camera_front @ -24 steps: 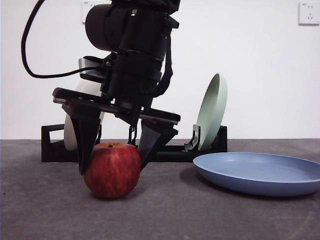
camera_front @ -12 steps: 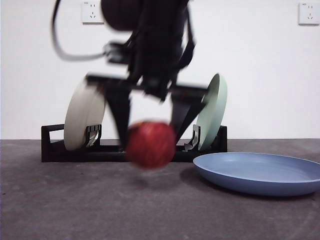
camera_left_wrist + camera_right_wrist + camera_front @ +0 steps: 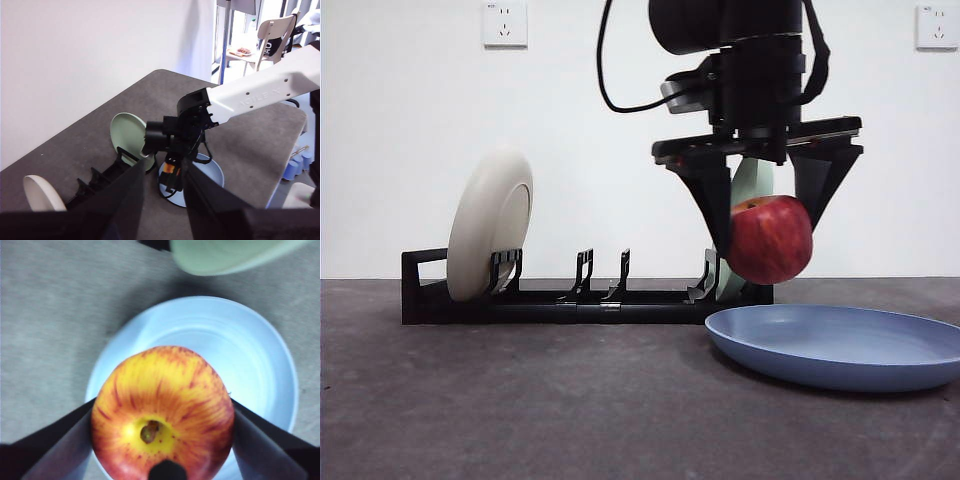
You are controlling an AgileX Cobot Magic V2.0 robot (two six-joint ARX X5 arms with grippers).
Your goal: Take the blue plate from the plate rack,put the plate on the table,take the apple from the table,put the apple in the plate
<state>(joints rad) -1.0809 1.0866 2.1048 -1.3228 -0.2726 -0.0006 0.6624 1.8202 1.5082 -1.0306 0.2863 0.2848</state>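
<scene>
1. Front view: I see my right gripper (image 3: 768, 235) up in the air, pinching the apple (image 3: 770, 240) from both sides.
2. The apple hangs above the near-left edge of the blue plate (image 3: 840, 347). There is open air between the apple and the plate.
3. The blue plate lies flat on the table (image 3: 520, 410), at the right. Its right edge runs out of the picture.
4. The rack (image 3: 585, 298) sits behind it, along the back of the table. The plate's left rim is near the rack's right end, but I cannot tell if they touch.
5. A white plate (image 3: 490, 225) stands on edge in the rack's left end. A green plate (image 3: 752, 185) stands at the right end, mostly hidden behind my gripper.
6. The middle slots of the rack hold nothing, and the table in front of the rack is bare.
7. Right wrist view: the apple (image 3: 162, 412) fills the space between my two jaws, stem side up. The blue plate (image 3: 250, 355) lies under it. The apple is over the plate's side, not its middle.
8. The green plate's rim (image 3: 225, 255) is just past the blue plate's far edge.
9. Left wrist view: my left gripper (image 3: 162, 195) is high up and well away from the things. Its jaws are spread apart with nothing between them.
10. From there I see the right arm (image 3: 260, 95) reaching over the blue plate (image 3: 210, 172), and the rack beside it.
</scene>
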